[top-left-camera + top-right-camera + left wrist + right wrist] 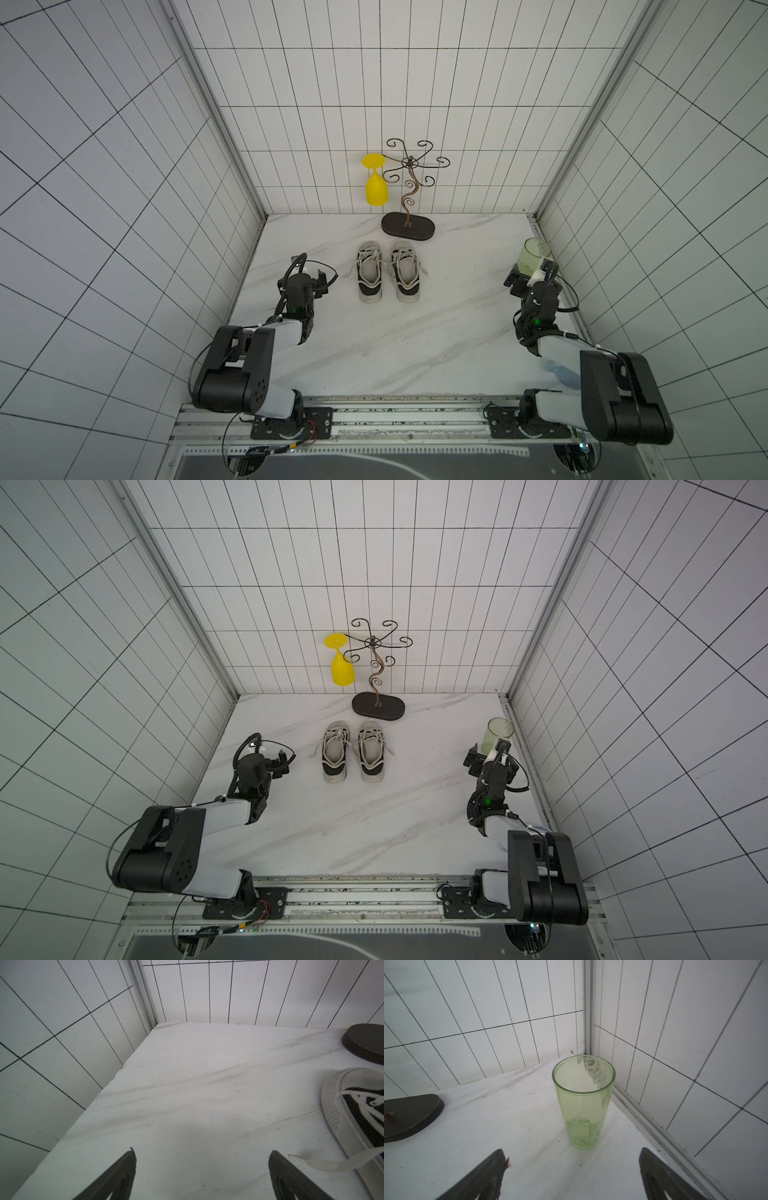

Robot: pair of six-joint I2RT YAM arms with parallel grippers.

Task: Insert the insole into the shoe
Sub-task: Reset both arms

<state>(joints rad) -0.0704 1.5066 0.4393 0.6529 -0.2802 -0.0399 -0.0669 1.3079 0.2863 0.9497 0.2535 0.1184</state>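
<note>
Left gripper: black left gripper [202,1152] at 9 o'clock on the white marble table [374,353], jaws wide, empty.
Shoes: black-and-white lace-up left shoe [369,291] and right shoe [406,291] side by side, mid-table, toes toward 12 o'clock.
Insole: pale insole [369,270] seems to lie inside the left shoe.
Stand: curly dark metal stand [408,226] at 12 o'clock, a yellow plastic wine cup [376,189] hung upside down on it.
Glass: green glass tumbler [583,1101], upright at 2 o'clock.
Right gripper: black right gripper [572,1151] at 3 o'clock, jaws wide, empty, near the tumbler.

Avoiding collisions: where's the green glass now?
In both top views the green glass stands upright by the right wall, near the far corner, just ahead of the open right gripper, right of the shoes.
</note>
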